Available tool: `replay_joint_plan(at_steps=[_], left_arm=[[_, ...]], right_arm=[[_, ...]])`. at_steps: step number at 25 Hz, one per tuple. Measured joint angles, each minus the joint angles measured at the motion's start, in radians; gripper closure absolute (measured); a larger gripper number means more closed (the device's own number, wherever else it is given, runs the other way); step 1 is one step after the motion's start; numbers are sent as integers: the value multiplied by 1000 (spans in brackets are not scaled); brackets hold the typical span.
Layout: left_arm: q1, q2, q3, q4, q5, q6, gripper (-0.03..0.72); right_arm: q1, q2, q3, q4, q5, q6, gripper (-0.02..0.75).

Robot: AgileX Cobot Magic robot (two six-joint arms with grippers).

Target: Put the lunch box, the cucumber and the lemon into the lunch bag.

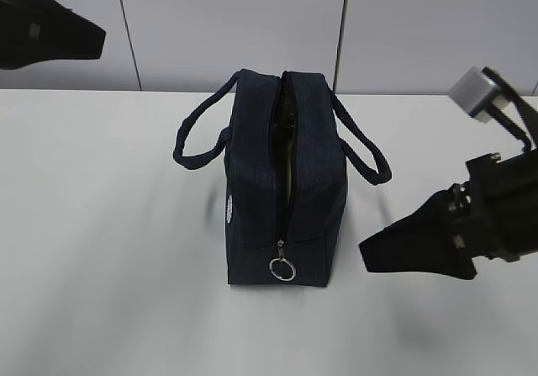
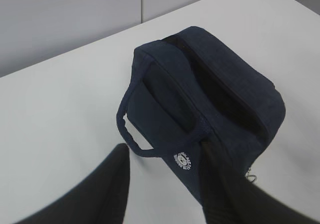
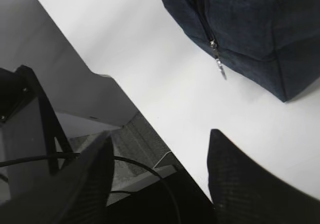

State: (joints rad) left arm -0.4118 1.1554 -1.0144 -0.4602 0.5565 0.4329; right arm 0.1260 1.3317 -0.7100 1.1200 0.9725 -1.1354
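The dark navy lunch bag [image 1: 282,182] stands upright in the middle of the white table, its top zipper open and the silver ring pull [image 1: 282,268] hanging at the near end. A pale sage-green surface [image 1: 291,153] shows through the opening, likely the lunch box. The cucumber and the lemon are out of view. My left gripper [image 1: 94,35] is raised at the far left, away from the bag; in the left wrist view it [image 2: 165,151] is open and empty above the bag's logo side [image 2: 184,159]. My right gripper [image 1: 368,254] is open and empty to the right of the bag.
The right wrist view shows the bag's lower corner [image 3: 260,38], its zipper pull [image 3: 220,67], and the table's front edge [image 3: 150,129] with cables and a frame below it. The bag's two loop handles [image 1: 195,140] hang out to either side.
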Motion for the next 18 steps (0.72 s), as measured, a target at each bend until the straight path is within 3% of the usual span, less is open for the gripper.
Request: replay_joint_plan(at_steps=[10, 18], left_arm=[[0, 0, 0, 0, 29, 0, 378], [0, 0, 0, 0, 29, 0, 379]], right_arm=[[9, 285, 0, 200, 53, -249, 275], [91, 399, -6, 350, -6, -401, 242]])
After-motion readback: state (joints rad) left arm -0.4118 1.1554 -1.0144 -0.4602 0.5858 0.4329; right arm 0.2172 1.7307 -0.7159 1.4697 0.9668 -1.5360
